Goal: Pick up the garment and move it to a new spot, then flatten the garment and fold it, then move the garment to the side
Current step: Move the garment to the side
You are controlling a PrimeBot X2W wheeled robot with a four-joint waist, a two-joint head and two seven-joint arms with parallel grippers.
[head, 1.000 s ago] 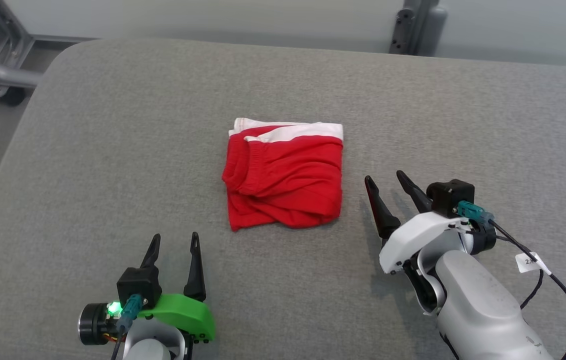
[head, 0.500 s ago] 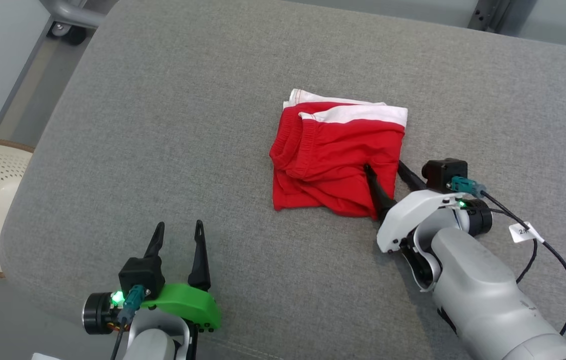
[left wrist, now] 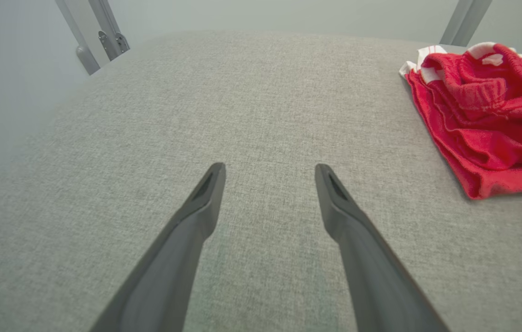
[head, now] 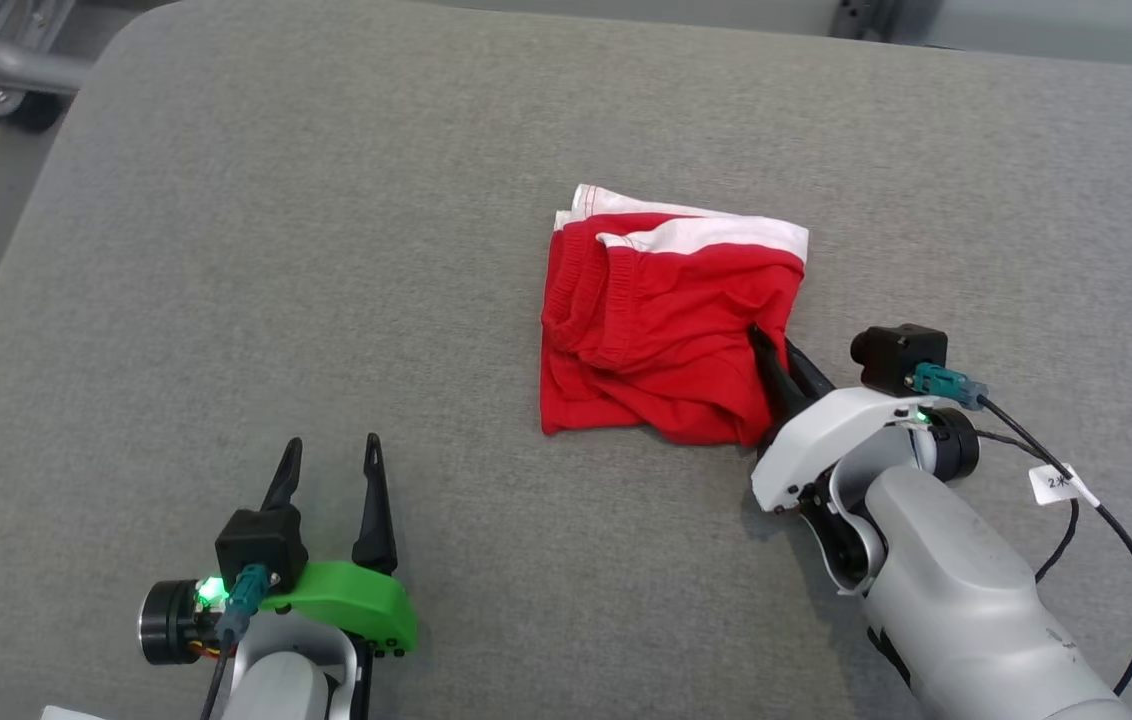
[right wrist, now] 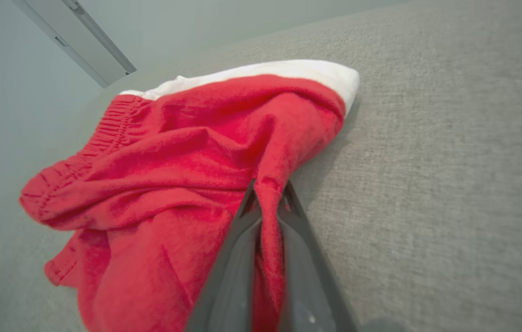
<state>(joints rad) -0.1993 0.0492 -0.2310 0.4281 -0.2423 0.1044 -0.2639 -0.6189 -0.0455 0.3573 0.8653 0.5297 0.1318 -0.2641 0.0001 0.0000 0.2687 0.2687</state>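
— So why is the garment (head: pixel 671 325) gripped at its right rim?
— Probably so the bundle can be lifted whole: the right end effector (head: pixel 771 342) is closed on a pinch of red cloth there.
— And the left end effector (head: pixel 333 445)?
— Held wide open, empty, above the surface (head: pixel 326 200) by its near edge, well apart from the garment.
— The material?
— Soft red knit, white-banded, with gathered elastic; a rumpled, loosely folded square lying mid-surface. How many layers are pinched cannot be told.

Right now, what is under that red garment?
The red garment lies on the grey cushion, which shows all round it. Whatever is directly beneath is covered. The right claw pinches a fold at its edge.
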